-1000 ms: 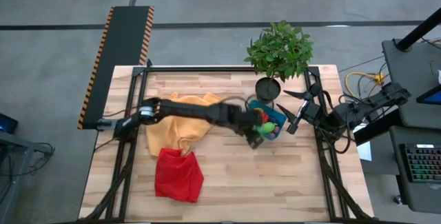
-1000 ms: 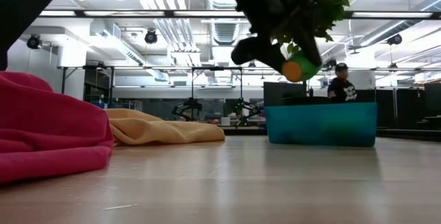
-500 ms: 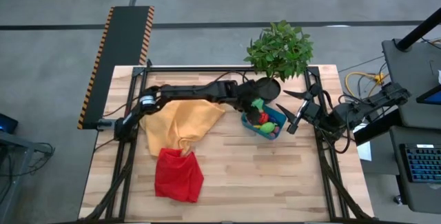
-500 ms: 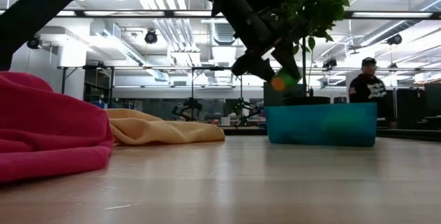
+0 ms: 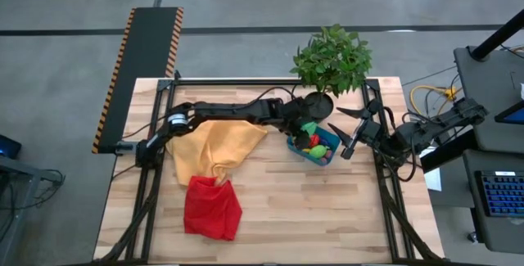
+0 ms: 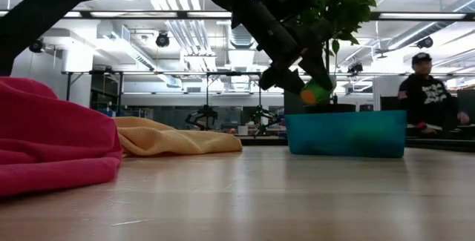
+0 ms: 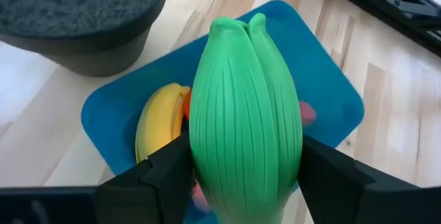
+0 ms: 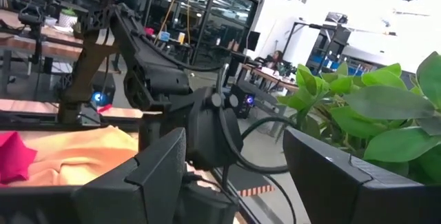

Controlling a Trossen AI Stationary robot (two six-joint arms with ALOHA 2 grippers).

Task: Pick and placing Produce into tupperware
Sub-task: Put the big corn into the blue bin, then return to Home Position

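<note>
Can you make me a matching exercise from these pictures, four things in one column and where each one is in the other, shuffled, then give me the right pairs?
Things
1. green ribbed piece
2. yellow banana
3. red cloth
4. right tool

Places
A. lying inside the blue tupperware
B. on the table's near part, next to the yellow cloth
C. held in the left tool, above the tupperware
D. open, waiting at the table's right edge

Pairs: 1-C, 2-A, 3-B, 4-D
</note>
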